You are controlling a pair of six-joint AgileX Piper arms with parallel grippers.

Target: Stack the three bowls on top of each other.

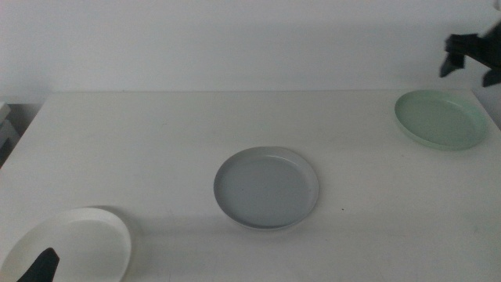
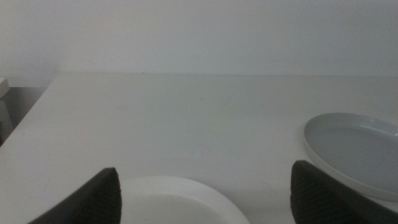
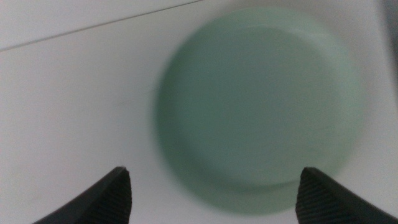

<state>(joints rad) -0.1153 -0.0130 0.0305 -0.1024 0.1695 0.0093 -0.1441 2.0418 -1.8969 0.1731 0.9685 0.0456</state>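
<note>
White table (image 1: 156, 149), right gripper (image 1: 470, 61) above mint bowl (image 1: 438, 119)

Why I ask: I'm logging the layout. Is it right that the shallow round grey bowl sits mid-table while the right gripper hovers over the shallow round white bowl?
Not quite: the right gripper hovers over the pale mint green bowl, as the right wrist view shows. The shallow round grey bowl does sit mid-table.

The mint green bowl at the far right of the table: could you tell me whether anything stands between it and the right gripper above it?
Nothing visible does. The right gripper hangs open over the mint green bowl, and the right wrist view shows only bare table around the bowl. The grey bowl sits apart, mid-table.
</note>
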